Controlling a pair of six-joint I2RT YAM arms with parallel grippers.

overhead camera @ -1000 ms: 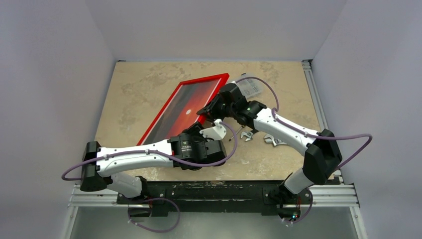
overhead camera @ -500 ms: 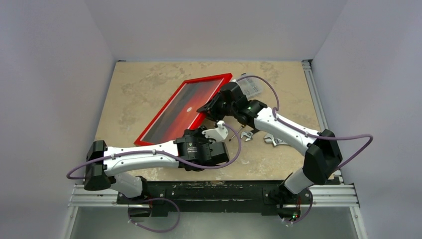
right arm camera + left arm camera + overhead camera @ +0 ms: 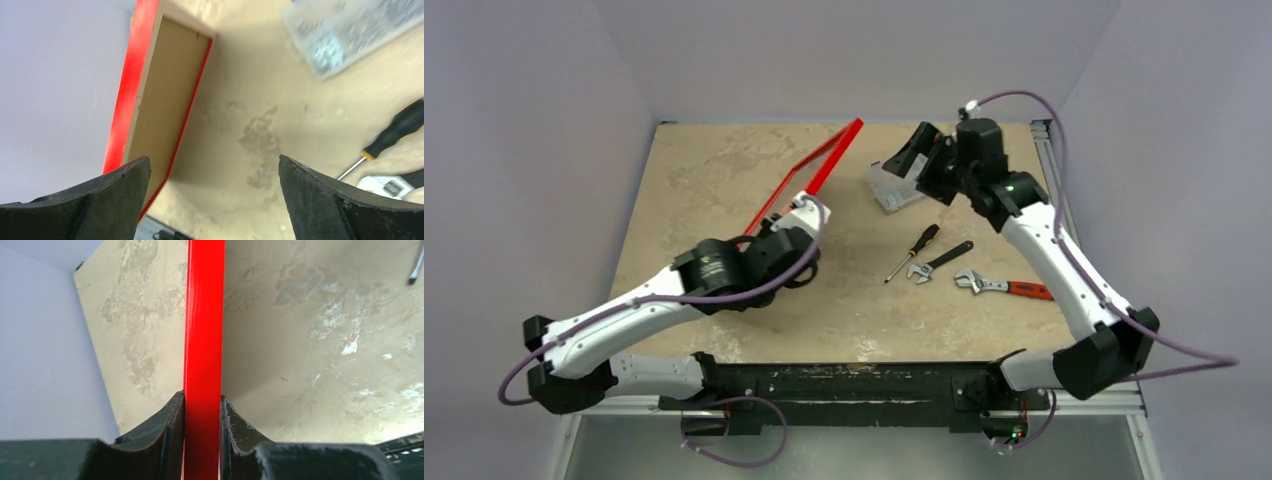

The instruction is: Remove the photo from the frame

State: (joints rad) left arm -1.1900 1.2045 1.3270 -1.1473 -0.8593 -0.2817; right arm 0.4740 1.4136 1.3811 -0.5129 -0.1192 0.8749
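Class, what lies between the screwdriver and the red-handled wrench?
A black-handled wrench lies between the screwdriver and the red-handled wrench, as the top view shows.

Overhead plus wrist close-ups on frame [image 3: 834, 155]

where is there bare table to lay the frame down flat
The far-left table, between the left wall and the frame held on edge, is bare. So is the near-middle strip between the left hand and the screwdriver. The right side is crowded: screwdriver, black wrench, red-handled wrench, clear box.
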